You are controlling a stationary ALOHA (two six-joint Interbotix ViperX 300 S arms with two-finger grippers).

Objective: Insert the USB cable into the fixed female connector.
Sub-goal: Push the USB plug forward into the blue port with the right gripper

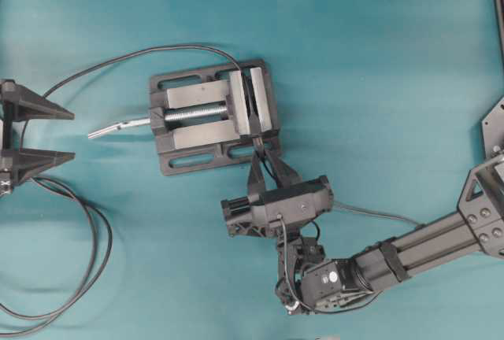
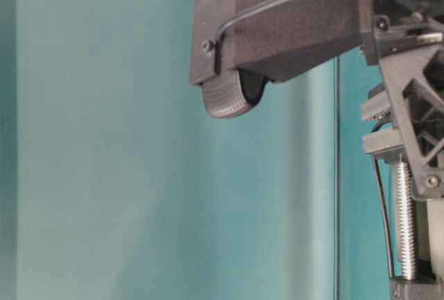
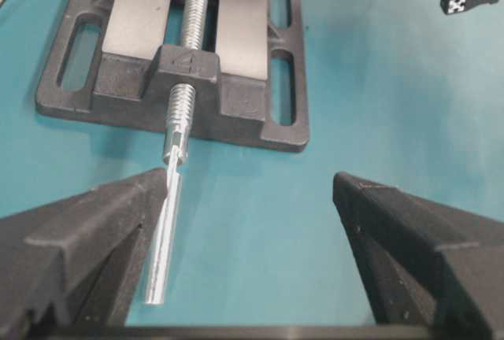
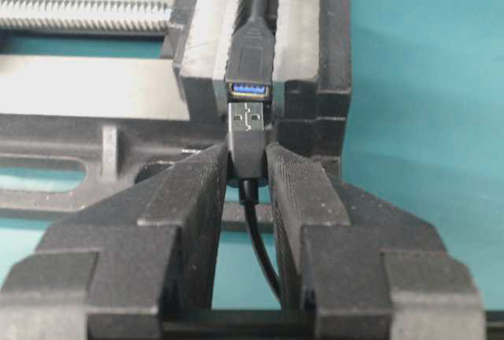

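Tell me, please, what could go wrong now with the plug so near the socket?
The right claw pinches only the plug body of the USB cable; its metal tip sits right at the fixed female connector. A slight tilt might jam it on the blue opening, or the plug might slip back between the fingers.

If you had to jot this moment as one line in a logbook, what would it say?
right gripper: shut on USB cable | metal tip at fixed female connector mouth, in vise | left gripper: open, idle
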